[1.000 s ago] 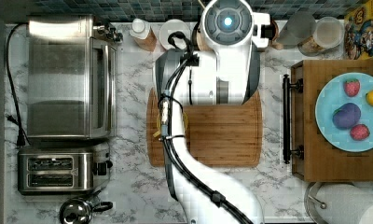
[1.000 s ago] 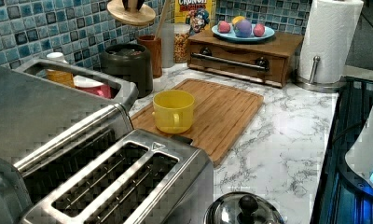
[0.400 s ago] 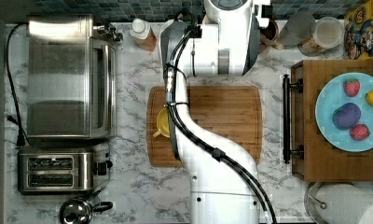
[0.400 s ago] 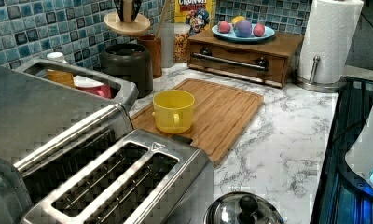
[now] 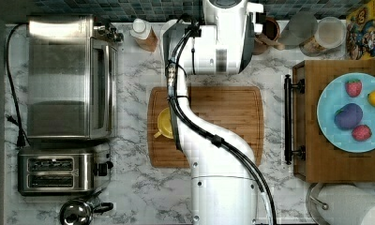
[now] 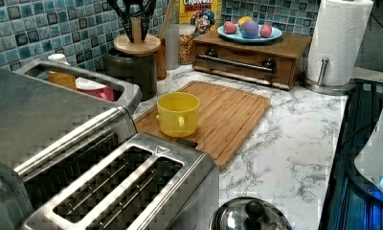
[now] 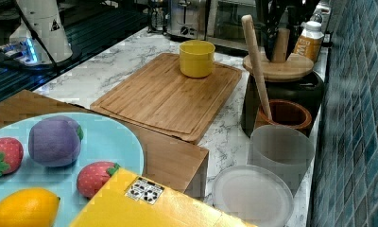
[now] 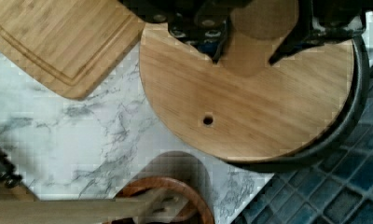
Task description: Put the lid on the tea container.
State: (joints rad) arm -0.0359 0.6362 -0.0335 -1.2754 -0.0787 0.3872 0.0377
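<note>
Centrally, one gripper (image 6: pixel 134 28) clamped the knob of one wooden lid (image 6: pixel 136 45), lid resting atop one dark tea container (image 6: pixel 132 71), one yellow mug (image 6: pixel 178 114) near the container.

- The lid (image 6: pixel 136 44) lies on top of the tea container (image 6: pixel 130 71), by the counter's (image 6: pixel 295 139) back edge against the tiled wall (image 6: pixel 31 28).
- The gripper (image 6: pixel 135 27) stands on the lid, its fingers closed about the lid's knob (image 8: pixel 250 44).
- The utensil jar (image 7: pixel 284 113) sits just beside the tea container, on the right view's near side.
- The cutting board (image 5: pixel 223 112) lies mid-counter, before the tea container.
- The cup (image 6: pixel 178 114) stands on the board, at its end nearer the toaster oven (image 5: pixel 68 77).
- The toaster (image 5: pixel 56 171) sits beside the oven, toward the counter's front edge.
- The plate (image 5: pixel 349 112) rests on the drawer box (image 5: pixel 317 159), at the top view's right.
</note>
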